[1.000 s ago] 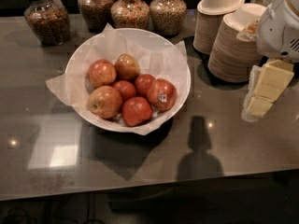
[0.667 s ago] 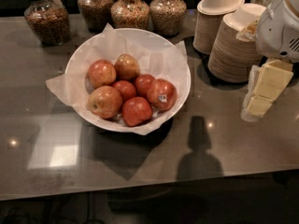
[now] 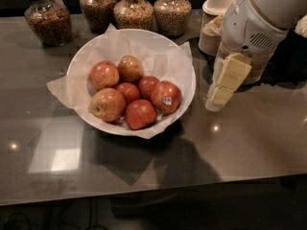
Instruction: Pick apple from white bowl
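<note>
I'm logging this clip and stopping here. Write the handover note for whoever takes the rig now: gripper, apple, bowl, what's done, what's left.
Gripper: above the table, just right of the white bowl, touching no fruit, nothing seen in it.
Apple: in the white bowl, at the right of the pile, sticker facing the camera, leaning against the other apples.
Done: gripper brought alongside the bowl; no grasp.
Left: move over the bowl, come down on the stickered apple, grip it and lift it out.

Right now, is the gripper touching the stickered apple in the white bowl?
No, the gripper hangs beside the white bowl, outside its rim and apart from the apple.
</note>
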You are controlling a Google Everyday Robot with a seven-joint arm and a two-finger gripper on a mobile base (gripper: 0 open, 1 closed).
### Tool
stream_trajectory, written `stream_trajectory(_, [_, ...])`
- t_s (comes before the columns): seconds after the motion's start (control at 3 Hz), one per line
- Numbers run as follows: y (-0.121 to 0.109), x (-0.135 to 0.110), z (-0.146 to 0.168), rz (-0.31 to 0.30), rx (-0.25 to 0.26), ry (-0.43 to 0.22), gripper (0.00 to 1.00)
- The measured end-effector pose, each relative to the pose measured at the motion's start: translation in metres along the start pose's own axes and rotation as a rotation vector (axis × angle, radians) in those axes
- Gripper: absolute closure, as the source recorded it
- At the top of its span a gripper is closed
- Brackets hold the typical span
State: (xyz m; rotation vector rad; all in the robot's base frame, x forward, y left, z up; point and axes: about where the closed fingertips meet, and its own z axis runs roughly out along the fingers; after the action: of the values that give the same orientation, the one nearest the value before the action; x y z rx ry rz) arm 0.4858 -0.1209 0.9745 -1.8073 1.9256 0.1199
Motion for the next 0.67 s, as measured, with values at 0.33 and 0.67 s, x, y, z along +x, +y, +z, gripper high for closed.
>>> stream_trajectory(0.33, [-0.0057,-0.033,0.0186,-0.059,-0.043,-0.086,0.0])
stream_trajectory(0.67, [-0.0048,-0.0331,0.0189,-0.057,-0.04,-0.087,0.0])
